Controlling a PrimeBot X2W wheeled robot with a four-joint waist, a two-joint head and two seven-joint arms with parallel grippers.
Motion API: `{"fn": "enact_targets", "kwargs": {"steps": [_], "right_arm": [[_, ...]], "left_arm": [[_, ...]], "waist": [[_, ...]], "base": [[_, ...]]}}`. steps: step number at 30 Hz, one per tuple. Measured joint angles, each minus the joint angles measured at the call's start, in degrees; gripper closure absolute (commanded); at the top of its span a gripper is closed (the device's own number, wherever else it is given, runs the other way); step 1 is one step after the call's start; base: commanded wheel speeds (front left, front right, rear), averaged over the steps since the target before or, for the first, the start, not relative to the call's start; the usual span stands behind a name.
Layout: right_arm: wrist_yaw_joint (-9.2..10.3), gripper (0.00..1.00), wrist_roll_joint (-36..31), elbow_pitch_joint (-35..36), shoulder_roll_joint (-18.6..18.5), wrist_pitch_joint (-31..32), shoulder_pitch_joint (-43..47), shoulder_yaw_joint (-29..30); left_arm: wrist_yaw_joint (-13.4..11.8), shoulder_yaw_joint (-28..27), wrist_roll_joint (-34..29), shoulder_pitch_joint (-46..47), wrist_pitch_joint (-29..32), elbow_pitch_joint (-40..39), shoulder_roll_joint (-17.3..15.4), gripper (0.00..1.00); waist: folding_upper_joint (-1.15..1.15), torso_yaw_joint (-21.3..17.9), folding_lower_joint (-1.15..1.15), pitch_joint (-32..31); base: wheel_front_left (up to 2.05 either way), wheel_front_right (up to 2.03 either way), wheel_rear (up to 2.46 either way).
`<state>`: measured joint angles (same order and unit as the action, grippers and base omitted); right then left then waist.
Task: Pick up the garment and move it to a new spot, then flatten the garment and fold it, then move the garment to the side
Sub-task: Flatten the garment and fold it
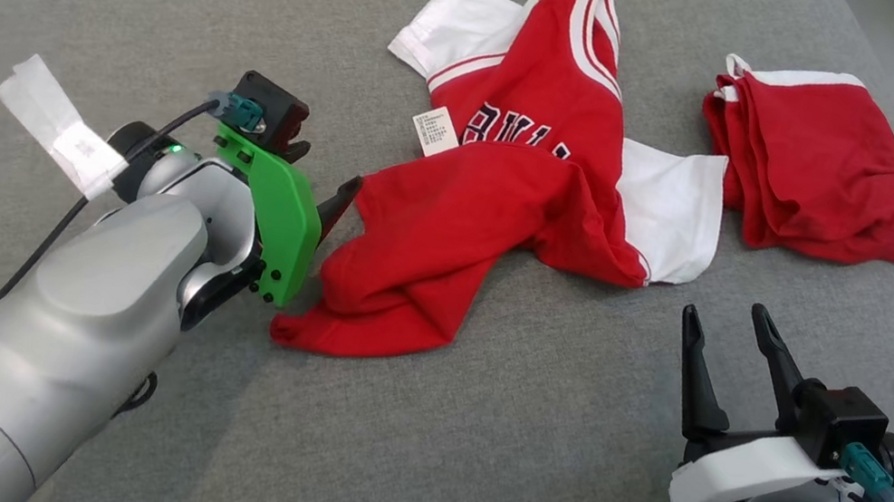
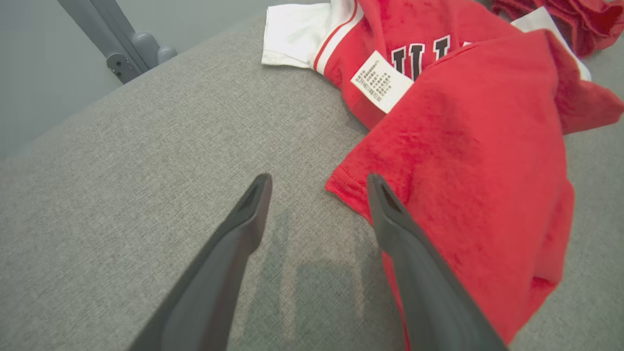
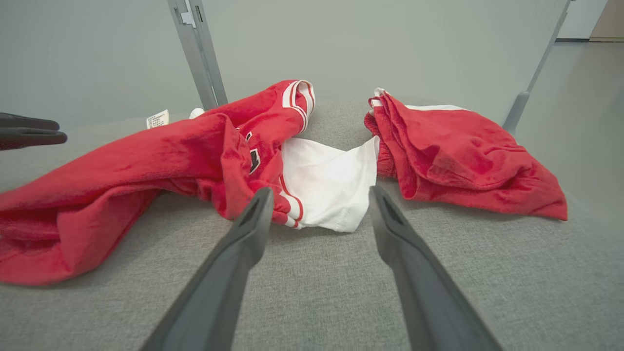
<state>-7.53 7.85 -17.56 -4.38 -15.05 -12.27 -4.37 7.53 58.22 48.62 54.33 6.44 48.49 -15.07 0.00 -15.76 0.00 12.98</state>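
Two red garments lie on a grey cushion (image 1: 466, 457). A crumpled red shirt (image 1: 510, 207) with white sleeves sits near the middle, dark lettering partly showing on its chest and a white label (image 2: 381, 81) turned out on top. Folded red shorts (image 1: 818, 179) lie just beside it on the right, near one white sleeve (image 1: 665, 211).

In the left wrist view the left gripper (image 2: 318, 185) is at the shirt's lower left edge with its jaws spread wide and holding nothing. A corner of the hem lies between its fingers, and one finger (image 2: 414, 253) crosses over the red cloth; I cannot tell whether it touches. The right gripper (image 1: 723, 316) hangs over bare cushion in front of the shirt, also wide open and empty, fingers pointing toward the white sleeve.
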Motion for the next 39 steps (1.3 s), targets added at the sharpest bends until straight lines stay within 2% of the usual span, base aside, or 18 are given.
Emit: {"fn": "enact_targets", "kwargs": {"steps": [6,20,21,22,23,24,29,34,36,39], "right_arm": [[0.00,0.00,0.15,-0.04,0.16,0.00,-0.82,-0.47],[0.00,0.00,0.22,-0.51,0.86,0.00,-2.02,-1.58],[0.00,0.00,0.22,-0.51,0.86,0.00,-2.02,-1.58],[0.00,0.00,0.22,-0.54,0.89,0.00,-2.02,-1.53],[0.00,0.00,0.22,-0.57,0.89,0.00,-2.02,-1.42],[0.00,0.00,0.22,-0.57,0.90,0.00,-2.02,-1.26],[0.00,0.00,0.22,-0.91,0.97,0.00,-1.99,-0.70],[0.00,0.00,0.51,-1.10,0.85,0.00,-1.91,0.26],[0.00,0.00,0.49,-1.13,0.79,0.00,-1.75,0.66],[0.00,0.00,0.47,-1.14,0.67,0.00,-1.33,1.15]], "left_arm": [[0.00,5.87,5.48,2.40,3.50,-0.20,-1.99,0.00],[0.00,13.41,11.09,5.99,0.55,1.59,-1.97,0.00],[0.00,13.41,11.09,5.99,0.55,1.59,-1.97,0.05],[0.00,13.73,11.17,6.01,0.43,1.53,-1.88,0.29],[0.00,13.95,11.27,6.02,-0.13,1.35,-1.80,0.89],[0.00,14.15,11.35,6.03,-0.53,1.14,-1.75,1.00],[0.00,14.81,11.48,6.04,-2.42,-0.46,-1.71,1.00],[0.00,14.97,12.00,7.43,-9.23,0.05,-2.20,1.00],[0.00,14.97,12.36,9.00,-11.03,0.25,-3.13,1.00],[0.00,15.06,12.35,11.90,-13.19,0.52,-6.30,1.00]], "waist": [[0.00,-2.44,0.00,2.88],[0.00,-5.16,0.00,6.68],[0.00,-5.16,0.00,6.68],[0.00,-5.10,0.00,6.70],[0.00,-4.98,0.00,6.69],[0.00,-4.85,0.00,6.69],[0.00,-3.55,0.00,6.44],[0.00,-1.50,0.00,5.84],[0.00,-0.48,0.00,5.52],[0.00,1.15,0.00,5.04]], "base": [[0.00,0.00,0.00],[0.00,0.00,0.00],[0.00,0.00,0.00],[0.00,0.00,0.00],[0.00,0.00,0.00],[0.00,0.00,0.00],[0.00,0.00,0.00],[0.00,0.00,0.00],[0.00,0.00,0.00],[0.00,0.00,0.00]]}}
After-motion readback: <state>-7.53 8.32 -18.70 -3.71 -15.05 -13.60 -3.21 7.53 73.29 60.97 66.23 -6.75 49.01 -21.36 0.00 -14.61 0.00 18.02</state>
